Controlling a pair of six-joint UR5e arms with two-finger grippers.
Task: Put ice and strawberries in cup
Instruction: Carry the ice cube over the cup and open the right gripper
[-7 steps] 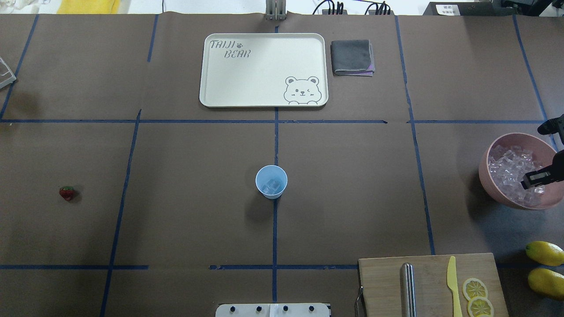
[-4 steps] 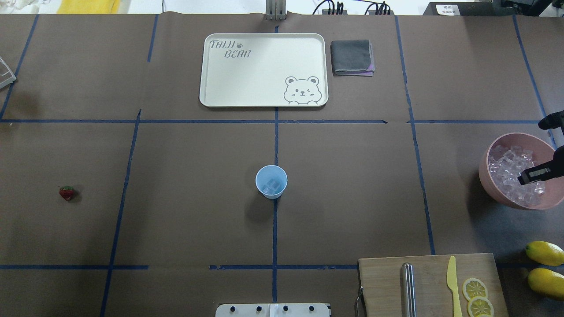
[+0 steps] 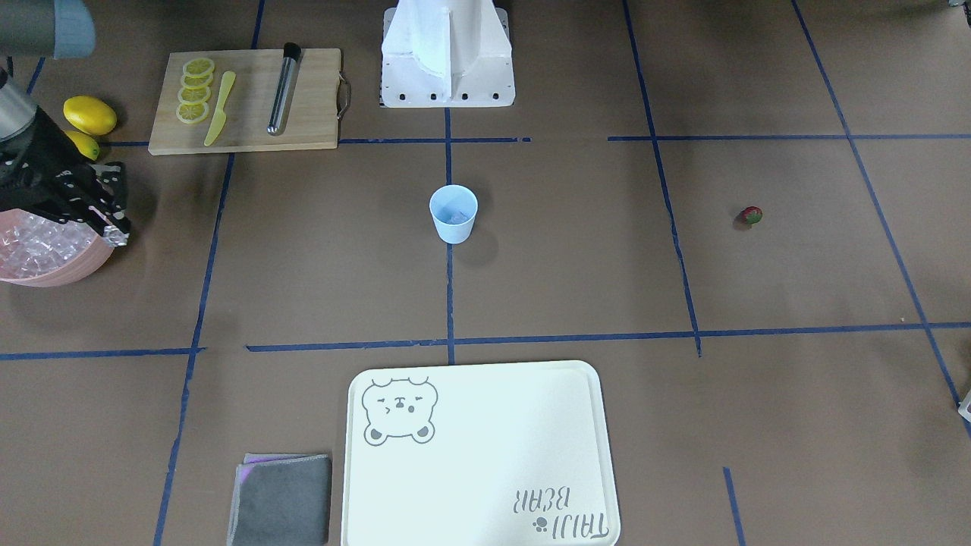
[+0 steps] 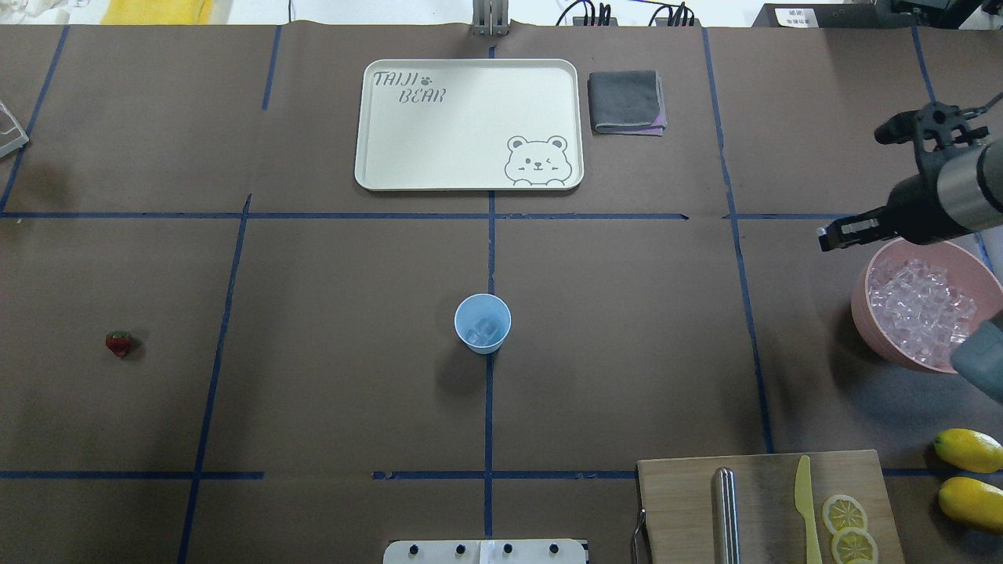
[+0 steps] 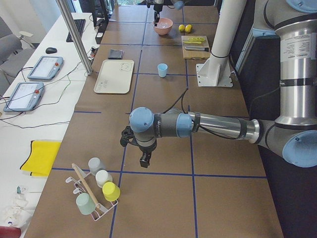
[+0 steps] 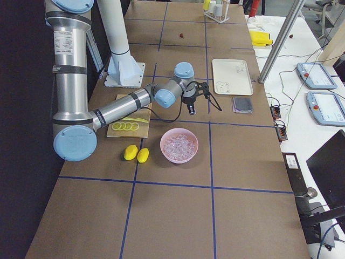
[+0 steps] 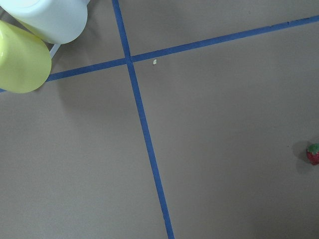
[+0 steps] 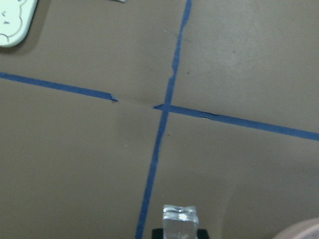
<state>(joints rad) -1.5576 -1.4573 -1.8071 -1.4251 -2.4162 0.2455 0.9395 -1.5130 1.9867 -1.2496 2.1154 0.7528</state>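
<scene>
The light-blue cup [image 4: 483, 323] stands upright at the table's middle with a few ice pieces inside. The pile of ice [image 4: 921, 309] fills the pink bowl [image 4: 868, 321] at the right edge. My right gripper [image 4: 829, 235] hangs above the table just beyond the bowl's far left rim, shut on one ice cube [image 8: 180, 219]. The strawberry [image 4: 119, 343] lies alone at the far left and shows at the right edge of the left wrist view [image 7: 313, 153]. My left gripper [image 5: 143, 161] shows only in the exterior left view; I cannot tell if it is open.
A white bear tray [image 4: 468, 125] and folded grey cloth [image 4: 625, 102] lie at the far side. A cutting board [image 4: 682, 501] carries a metal rod, yellow knife and lemon slices. Two lemons [image 4: 968, 450] lie beside it. A rack of cups [image 5: 94, 191] stands near my left gripper.
My right gripper has lifted out of the pink bowl and moved up and to the left, past the bowl's far rim, with an ice cube between its fingers.
</scene>
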